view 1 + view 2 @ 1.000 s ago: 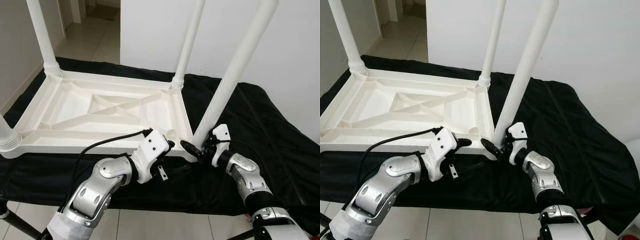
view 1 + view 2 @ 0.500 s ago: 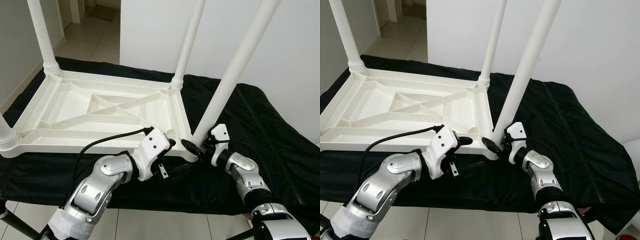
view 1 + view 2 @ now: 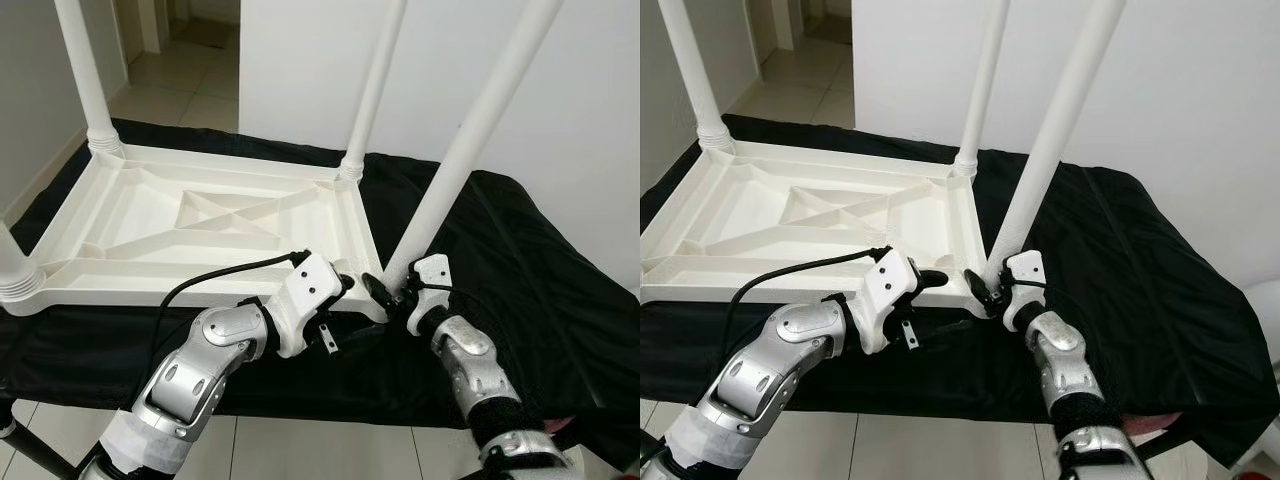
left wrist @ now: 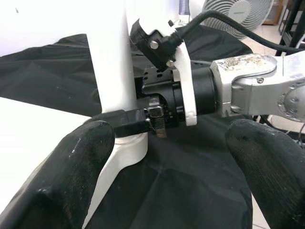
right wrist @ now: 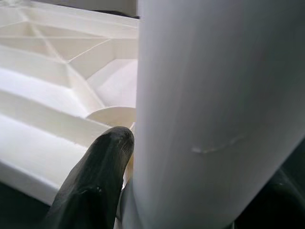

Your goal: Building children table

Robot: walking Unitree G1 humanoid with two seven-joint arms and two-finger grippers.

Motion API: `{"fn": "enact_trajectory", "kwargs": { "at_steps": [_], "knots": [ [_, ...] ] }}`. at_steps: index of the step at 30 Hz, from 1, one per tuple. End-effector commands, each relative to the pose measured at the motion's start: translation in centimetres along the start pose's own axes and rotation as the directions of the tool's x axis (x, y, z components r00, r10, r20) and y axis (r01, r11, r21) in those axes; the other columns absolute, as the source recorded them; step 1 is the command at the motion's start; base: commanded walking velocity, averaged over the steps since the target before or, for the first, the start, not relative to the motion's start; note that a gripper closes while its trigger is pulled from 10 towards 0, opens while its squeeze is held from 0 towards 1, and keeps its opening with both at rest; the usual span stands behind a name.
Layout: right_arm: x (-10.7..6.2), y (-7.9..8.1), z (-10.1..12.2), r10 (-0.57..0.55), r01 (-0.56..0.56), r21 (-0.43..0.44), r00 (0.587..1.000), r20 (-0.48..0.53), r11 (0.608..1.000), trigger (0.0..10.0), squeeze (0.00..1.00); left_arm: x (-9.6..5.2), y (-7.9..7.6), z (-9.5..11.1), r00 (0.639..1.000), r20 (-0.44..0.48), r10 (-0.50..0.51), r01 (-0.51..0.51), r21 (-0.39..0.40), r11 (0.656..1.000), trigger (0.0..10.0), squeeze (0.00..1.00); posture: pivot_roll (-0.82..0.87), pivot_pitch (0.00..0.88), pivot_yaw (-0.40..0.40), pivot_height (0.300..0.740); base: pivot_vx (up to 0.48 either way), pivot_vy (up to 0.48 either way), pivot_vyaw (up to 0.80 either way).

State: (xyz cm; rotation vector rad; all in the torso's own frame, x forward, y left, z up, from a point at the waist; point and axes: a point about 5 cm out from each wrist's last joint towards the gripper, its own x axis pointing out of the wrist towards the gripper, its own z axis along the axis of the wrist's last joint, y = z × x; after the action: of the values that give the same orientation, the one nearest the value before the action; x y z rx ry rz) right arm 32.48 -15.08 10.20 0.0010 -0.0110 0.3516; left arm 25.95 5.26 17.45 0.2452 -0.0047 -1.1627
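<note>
Black cloth (image 3: 520, 260); right end effector (image 3: 392, 292) pinching table leg (image 3: 470, 140) base, left end effector (image 3: 335, 290) spread at tabletop (image 3: 200, 220) edge

Black cloth (image 3: 520, 260) draped wide — tiled floor (image 3: 190, 95) beyond, white wall (image 3: 600, 120) behind.

Your right gripper (image 3: 385, 295) is clamped around the base of the near white leg (image 3: 470, 140), crowding that corner of the upturned tabletop (image 3: 200, 225). Your left gripper (image 3: 340, 290) waits just beside it, fingers apart. Two far legs (image 3: 85, 75) stand upright. Black cloth (image 3: 540, 270) to the right lies bare.
</note>
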Motion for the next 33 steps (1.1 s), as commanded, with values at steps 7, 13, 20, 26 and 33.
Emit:
{"fn": "enact_trajectory", "kwargs": {
  "at_steps": [7,13,20,26,33],
  "knots": [
    [-1.1,1.3,-1.0,-0.320,0.326,0.069,0.943,-0.089,0.943,10.0,0.00,0.3,-0.2,-0.2,0.999,-0.015,-0.033,0.033,0.011,0.999,10.0,0.00,0.01,0.000,-0.121,0.740,0.000,0.000,0.00],
    [-1.3,3.0,-0.2,-0.404,0.410,0.072,0.911,-0.088,0.909,10.0,0.00,0.3,-0.3,-0.2,0.999,-0.013,-0.032,0.032,0.012,0.999,10.0,0.00,0.01,0.000,-0.119,0.740,0.000,0.000,0.00],
    [-1.2,3.5,0.6,-0.346,0.349,0.116,0.937,-0.043,0.930,10.0,1.00,0.4,-0.1,-0.1,1.000,-0.011,-0.026,0.026,0.015,1.000,10.0,0.00,0.01,0.000,-0.110,0.740,0.000,0.000,0.00],
    [-1.7,2.3,1.5,-0.297,0.296,0.099,0.955,-0.006,0.950,10.0,1.00,0.5,0.1,0.1,1.000,-0.002,-0.018,0.018,0.018,1.000,10.0,0.00,0.00,0.000,-0.112,0.740,0.000,0.000,0.00],
    [-1.9,0.9,1.4,-0.212,0.213,0.048,0.977,-0.015,0.976,10.0,0.00,0.5,0.1,0.1,1.000,-0.001,-0.022,0.022,0.023,1.000,10.0,0.00,0.00,0.000,-0.107,0.740,0.000,0.000,0.00]
  ]
}}
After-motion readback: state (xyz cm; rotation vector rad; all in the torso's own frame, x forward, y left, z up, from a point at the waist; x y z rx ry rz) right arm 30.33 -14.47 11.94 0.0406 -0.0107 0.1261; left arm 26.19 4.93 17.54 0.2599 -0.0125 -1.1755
